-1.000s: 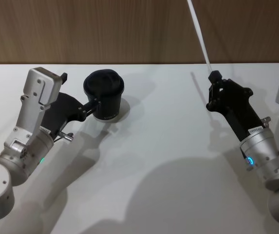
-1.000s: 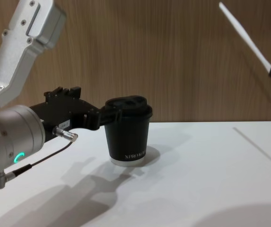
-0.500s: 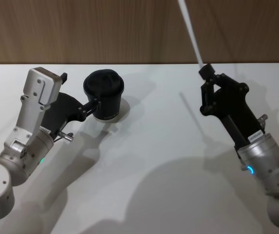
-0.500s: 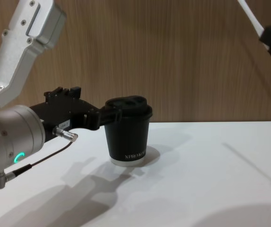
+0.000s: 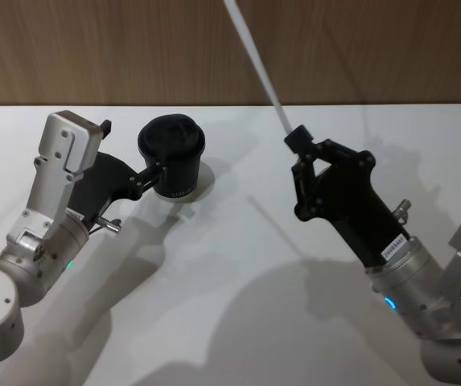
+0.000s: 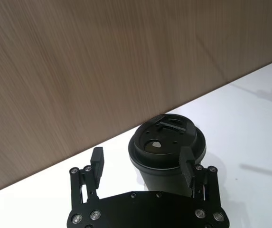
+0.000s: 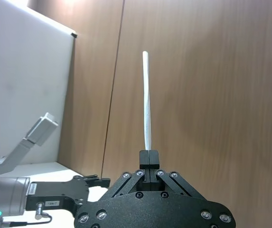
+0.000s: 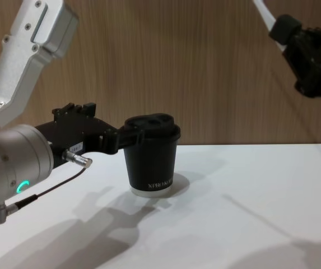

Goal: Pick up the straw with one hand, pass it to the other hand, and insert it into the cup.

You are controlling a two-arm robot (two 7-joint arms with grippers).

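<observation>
The black cup (image 5: pixel 172 153) (image 8: pixel 152 157) with its black lid stands upright on the white table at the back left. My left gripper (image 5: pixel 156 170) (image 6: pixel 142 159) (image 8: pixel 124 137) is open at the cup's side. One fingertip (image 6: pixel 187 164) rests against the cup (image 6: pixel 166 142), and the other stands apart from it. The thin white straw (image 5: pixel 256 64) (image 7: pixel 146 99) (image 8: pixel 264 11) points up and away, with its lower end pinched in my right gripper (image 5: pixel 298 138) (image 7: pixel 149 156) (image 8: pixel 283 25). That gripper is shut on it, raised above the table to the right of the cup.
A wooden wall (image 5: pixel 375 48) runs behind the table's back edge. The white table (image 5: pixel 238 265) spreads bare between the two arms. A thin black cable (image 8: pixel 54 188) hangs from my left wrist.
My right gripper has carried the straw leftward, toward the cup, and it now looms larger in the head view. The left arm and the cup have not moved.
</observation>
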